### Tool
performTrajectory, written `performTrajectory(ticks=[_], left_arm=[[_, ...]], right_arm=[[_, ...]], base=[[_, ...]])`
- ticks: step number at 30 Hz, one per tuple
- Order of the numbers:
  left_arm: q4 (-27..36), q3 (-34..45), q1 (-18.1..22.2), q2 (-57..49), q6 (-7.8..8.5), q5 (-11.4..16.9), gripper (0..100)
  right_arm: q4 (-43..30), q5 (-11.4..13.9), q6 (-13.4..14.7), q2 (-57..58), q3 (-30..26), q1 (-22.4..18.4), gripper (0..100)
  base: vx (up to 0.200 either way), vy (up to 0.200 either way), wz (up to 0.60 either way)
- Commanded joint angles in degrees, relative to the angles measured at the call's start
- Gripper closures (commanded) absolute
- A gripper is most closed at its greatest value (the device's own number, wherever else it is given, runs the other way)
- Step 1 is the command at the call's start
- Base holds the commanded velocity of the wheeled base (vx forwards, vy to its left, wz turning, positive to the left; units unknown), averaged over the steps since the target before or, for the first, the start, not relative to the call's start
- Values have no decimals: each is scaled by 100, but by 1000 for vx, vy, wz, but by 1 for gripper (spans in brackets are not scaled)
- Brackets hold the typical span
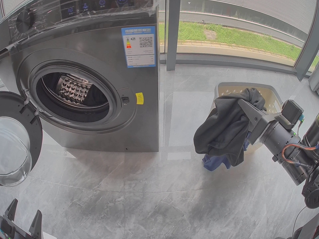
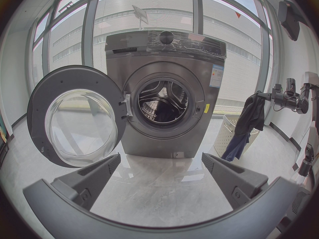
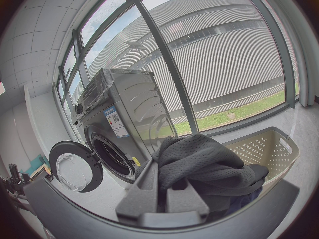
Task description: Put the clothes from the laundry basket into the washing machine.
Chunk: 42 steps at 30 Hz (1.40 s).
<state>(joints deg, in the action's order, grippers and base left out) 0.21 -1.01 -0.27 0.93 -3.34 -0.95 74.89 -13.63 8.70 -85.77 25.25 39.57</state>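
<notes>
With the robot's forward taken as twelve o'clock, the washing machine (image 1: 83,40) stands at about eleven. Its round door (image 1: 13,107) is swung wide open toward nine, and the glass bowl of the door faces into the room. The metal drum (image 1: 74,90) shows through the opening, and I see dark clothes lying in it. A blue-and-white label (image 1: 138,46) sits high on the machine's front, and a small yellow tag (image 1: 140,98) sits beside the door latch.

The laundry basket (image 1: 229,87), pale with star-shaped holes, stands on the grey tiled floor (image 1: 166,190) at about two o'clock, near the window (image 1: 232,17) and well apart from the machine. The right gripper (image 1: 247,110) is above the basket's near side, its fingers closed on a dark grey garment (image 1: 226,126). The cloth is bunched over the fingers and hangs down in heavy folds on the basket's nine o'clock side, outside the rim. A blue garment (image 1: 216,161) dangles from under the grey one's lower edge, beside the basket wall. I cannot tell whether it is gripped too or only caught up in the grey cloth, nor whether its end touches the floor.

The left gripper (image 1: 24,213) is low at about seven o'clock, facing the machine's opening from a distance. Its fingers are spread wide with nothing between them.
</notes>
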Motion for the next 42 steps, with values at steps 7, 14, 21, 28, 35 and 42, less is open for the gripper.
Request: performTrajectory(ticks=[7,14,21,28,35,42], left_arm=[[-3,92,0,-75,0,-2,0],[-3,92,0,-75,0,-2,0],[-3,92,0,-75,0,-2,0],[-3,92,0,-75,-9,-2,0],[-3,92,0,-75,-9,-2,0],[-3,92,0,-75,-9,-2,0]], right_arm=[[8,1,0,-10,-11,-11,100],[0,18,8,8,7,-20,100],[0,27,0,17,15,-20,100],[0,18,8,-18,-29,-20,100],[0,1,8,-18,-20,-28,100],[-9,1,17,8,7,-116,100]], base=[[-29,0,0],[-200,0,0],[-200,0,0],[0,29,0],[0,200,0],[0,200,0]])
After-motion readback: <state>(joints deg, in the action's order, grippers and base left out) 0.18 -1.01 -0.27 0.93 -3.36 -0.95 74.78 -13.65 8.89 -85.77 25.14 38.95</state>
